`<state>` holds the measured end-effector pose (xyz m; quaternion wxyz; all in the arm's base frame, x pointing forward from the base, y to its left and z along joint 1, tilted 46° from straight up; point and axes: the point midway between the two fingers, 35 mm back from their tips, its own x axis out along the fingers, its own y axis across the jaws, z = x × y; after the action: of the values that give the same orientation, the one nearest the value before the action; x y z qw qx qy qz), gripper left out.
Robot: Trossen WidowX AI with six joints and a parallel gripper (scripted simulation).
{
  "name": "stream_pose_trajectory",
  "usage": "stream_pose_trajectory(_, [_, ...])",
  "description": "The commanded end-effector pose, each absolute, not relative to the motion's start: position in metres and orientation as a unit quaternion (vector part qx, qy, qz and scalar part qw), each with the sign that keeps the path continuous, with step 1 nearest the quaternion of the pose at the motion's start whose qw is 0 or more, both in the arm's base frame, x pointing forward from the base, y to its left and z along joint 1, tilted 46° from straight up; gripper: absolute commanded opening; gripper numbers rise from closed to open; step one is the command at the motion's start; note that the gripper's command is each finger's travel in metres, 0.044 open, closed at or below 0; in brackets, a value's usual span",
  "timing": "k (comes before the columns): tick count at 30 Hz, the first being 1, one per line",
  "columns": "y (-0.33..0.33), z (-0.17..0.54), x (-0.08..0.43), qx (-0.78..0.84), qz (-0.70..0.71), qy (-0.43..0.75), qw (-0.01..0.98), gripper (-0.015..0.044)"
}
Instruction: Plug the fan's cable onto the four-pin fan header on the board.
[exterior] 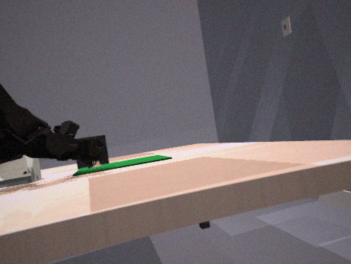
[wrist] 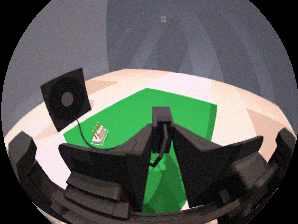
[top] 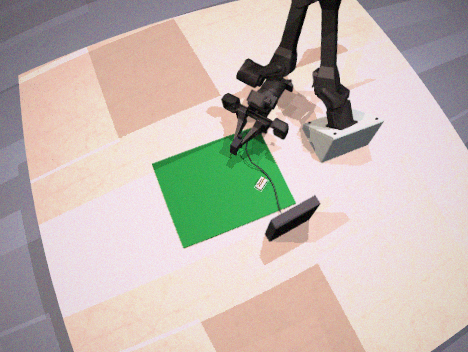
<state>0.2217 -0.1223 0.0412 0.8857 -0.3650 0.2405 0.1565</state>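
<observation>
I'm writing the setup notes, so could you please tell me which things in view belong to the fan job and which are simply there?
Part of the job:
- gripper, shut on the plug
- cable
- fan
- header
- green board

Simply there:
- wall plate

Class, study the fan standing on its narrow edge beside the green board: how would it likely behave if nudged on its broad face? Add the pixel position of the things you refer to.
The fan (top: 291, 220) (wrist: 59, 107) would probably tip, being thin and upright on a narrow edge. Rolling seems unlikely, given its square frame. Its thin, curving cable (top: 273, 186) (wrist: 83, 135) would likely flex along.
</observation>
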Motion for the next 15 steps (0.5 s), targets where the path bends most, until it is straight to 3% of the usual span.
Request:
stream_pose_trajectory(1, [-0.1251,0.0393,0.2217,-0.368,0.157,0.237,0.885,0.0000])
stream_pose_trajectory(15, [-0.1334,0.0308,0.2201,-0.368,0.158,0.237,0.885,0.0000])
